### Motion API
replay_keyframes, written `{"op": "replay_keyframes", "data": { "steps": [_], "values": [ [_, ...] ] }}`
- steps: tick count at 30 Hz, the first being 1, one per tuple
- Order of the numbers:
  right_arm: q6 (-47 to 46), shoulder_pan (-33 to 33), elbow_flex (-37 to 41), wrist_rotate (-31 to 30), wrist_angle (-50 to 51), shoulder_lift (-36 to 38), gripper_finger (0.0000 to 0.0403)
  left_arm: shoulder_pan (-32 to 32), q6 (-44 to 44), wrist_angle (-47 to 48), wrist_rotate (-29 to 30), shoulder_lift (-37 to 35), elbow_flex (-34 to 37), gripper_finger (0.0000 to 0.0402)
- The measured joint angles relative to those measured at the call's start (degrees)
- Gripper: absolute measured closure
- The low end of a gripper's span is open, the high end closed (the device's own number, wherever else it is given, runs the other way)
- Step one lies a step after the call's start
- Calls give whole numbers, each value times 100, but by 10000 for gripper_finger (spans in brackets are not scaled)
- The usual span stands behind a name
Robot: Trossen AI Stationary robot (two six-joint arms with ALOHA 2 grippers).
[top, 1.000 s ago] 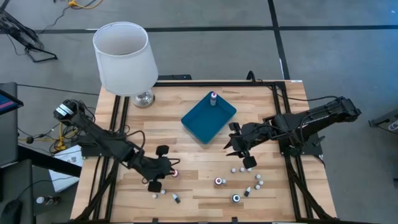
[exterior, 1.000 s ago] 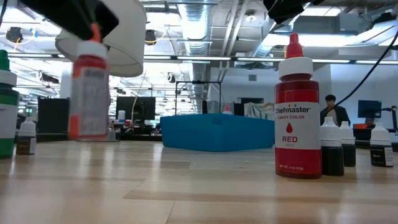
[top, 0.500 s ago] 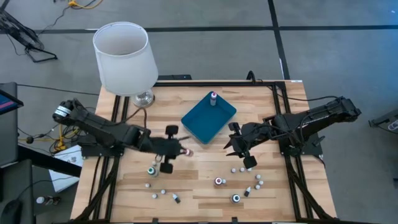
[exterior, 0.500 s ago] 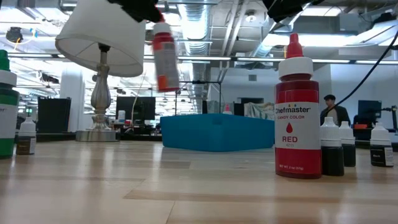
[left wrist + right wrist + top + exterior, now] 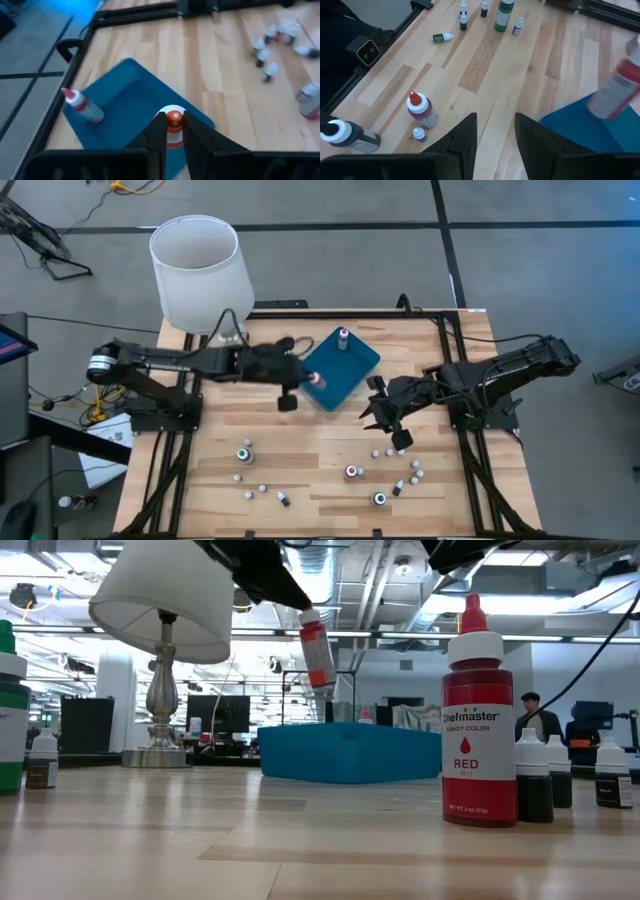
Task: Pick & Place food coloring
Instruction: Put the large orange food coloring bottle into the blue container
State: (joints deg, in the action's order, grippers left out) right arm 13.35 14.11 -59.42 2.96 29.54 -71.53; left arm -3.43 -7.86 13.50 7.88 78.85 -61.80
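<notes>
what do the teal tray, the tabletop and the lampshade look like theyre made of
Teal tray: probably moulded plastic, one even colour, rounded corners, smooth satin look. Tabletop: wood, light planks with visible grain and seams, likely butcher block, faint sheen in the low view. Lampshade: white, matte, tapered drum; fabric or paper, can't tell which.

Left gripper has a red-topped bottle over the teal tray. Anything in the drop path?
Nothing visible. The left gripper holds the red-topped bottle above the teal tray; the only bottle inside stands at the far corner, off to the side.
</notes>
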Motion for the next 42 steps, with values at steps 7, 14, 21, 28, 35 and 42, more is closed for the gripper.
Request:
{"op": "replay_keyframes", "data": {
  "steps": [7,14,21,28,35,42],
  "values": [
    [19,-74,-9,-144,0,0,282,-940,0,-742,-703,651,2,366],
    [19,-157,-9,-155,49,0,282,-1573,15,-1227,-1206,1277,-33,366],
    [-153,-160,-9,-160,292,0,282,-1907,107,-1507,-1511,1692,-190,366],
    [-285,-157,-9,-175,446,0,282,-1994,154,-1475,-1529,2114,-545,366],
    [-287,-157,-7,-175,448,0,282,-2018,164,-1342,-1491,2557,-915,366],
    [-289,-157,-4,-175,479,0,282,-2146,199,-1072,-1318,2555,-944,366]
  ]
}}
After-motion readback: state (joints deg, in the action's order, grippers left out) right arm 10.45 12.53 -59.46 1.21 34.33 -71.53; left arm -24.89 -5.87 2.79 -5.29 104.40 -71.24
